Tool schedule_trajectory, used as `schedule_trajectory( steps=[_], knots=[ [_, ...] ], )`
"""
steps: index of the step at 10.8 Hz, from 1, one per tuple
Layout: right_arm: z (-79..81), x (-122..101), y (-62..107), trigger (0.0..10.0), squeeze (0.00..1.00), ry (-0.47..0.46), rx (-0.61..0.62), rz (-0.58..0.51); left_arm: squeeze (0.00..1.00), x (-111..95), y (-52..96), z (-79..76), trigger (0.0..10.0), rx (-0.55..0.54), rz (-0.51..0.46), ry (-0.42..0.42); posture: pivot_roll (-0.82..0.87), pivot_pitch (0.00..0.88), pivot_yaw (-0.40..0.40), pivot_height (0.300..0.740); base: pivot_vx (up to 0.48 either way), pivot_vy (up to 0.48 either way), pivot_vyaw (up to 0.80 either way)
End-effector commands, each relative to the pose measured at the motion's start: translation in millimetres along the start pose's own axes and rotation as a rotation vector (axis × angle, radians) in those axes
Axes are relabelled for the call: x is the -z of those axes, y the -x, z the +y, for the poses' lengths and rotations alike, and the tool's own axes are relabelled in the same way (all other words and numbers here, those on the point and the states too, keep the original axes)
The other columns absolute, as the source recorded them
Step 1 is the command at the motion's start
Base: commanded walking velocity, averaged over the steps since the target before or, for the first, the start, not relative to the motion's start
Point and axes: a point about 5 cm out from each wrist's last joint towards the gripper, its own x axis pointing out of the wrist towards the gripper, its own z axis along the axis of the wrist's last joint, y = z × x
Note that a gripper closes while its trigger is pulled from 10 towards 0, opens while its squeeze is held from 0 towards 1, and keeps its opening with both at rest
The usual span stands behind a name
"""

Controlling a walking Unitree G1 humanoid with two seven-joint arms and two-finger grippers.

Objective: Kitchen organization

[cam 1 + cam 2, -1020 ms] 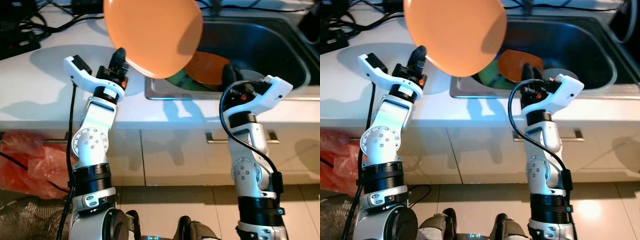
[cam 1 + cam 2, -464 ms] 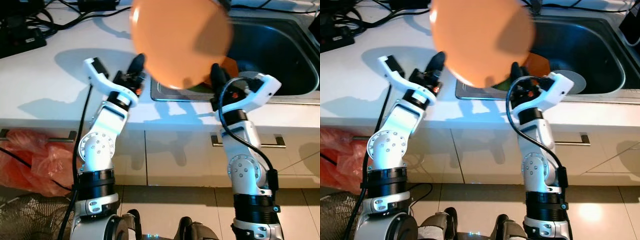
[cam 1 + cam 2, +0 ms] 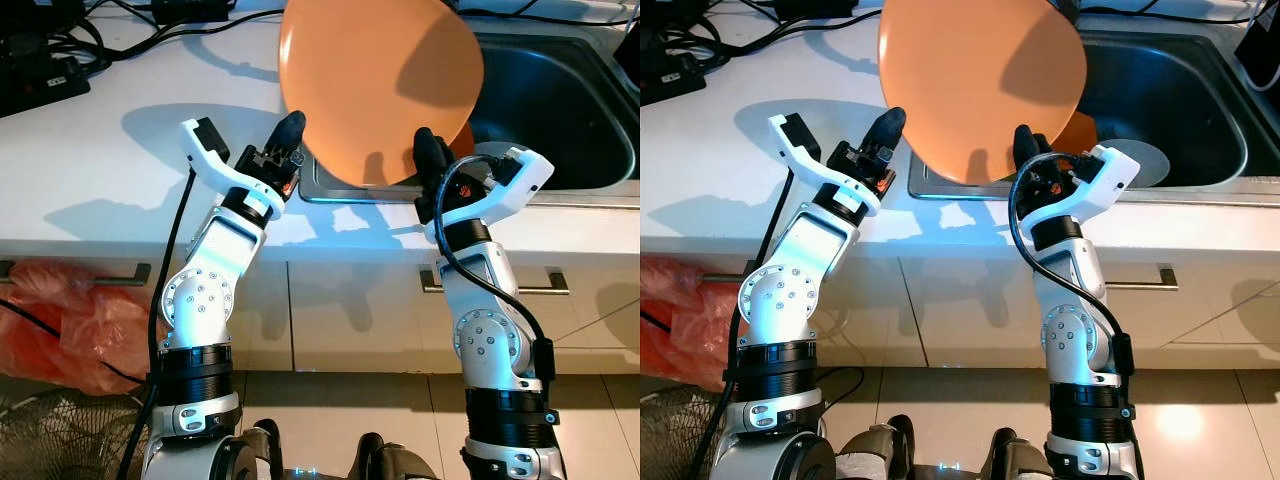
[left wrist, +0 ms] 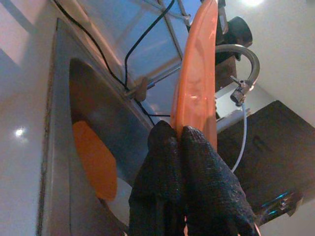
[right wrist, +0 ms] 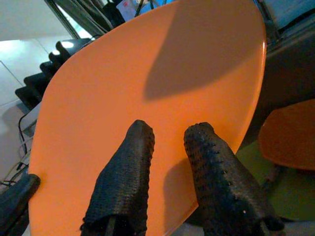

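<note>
One big orange plate (image 3: 378, 85) held up on edge over the sink's (image 3: 560, 110) left rim, above the white bench (image 3: 110, 150). Left tool (image 4: 183, 142) pinches its lower left rim, fingers pressed together on the edge. Right tool (image 5: 170, 147) has both fingers spread slightly apart and held just in front of the plate's upper face, near the lower right rim. A second orange plate (image 4: 96, 164) lies in the sink, with something green (image 5: 256, 157) beside it. Black cables (image 3: 150, 25) at the bench's back.
</note>
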Motion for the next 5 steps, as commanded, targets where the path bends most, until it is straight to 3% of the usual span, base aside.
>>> schedule_trajectory(
  steps=[1,5],
  knots=[
    [0.7,-2.3,-0.3,10.0,0.00,-0.013,-0.005,-0.002,0.00,7.3,-1.5,-18.4,10.0,0.099,-0.006,0.050,0.08,0.186,-0.005,0.740,0.000,0.000,0.00],
    [-1.8,-2.7,0.2,10.0,0.00,-0.005,0.021,-0.006,0.00,3.4,-0.6,-13.2,10.0,0.070,-0.025,0.029,0.09,0.189,-0.009,0.740,0.000,0.000,0.00]
  ],
)
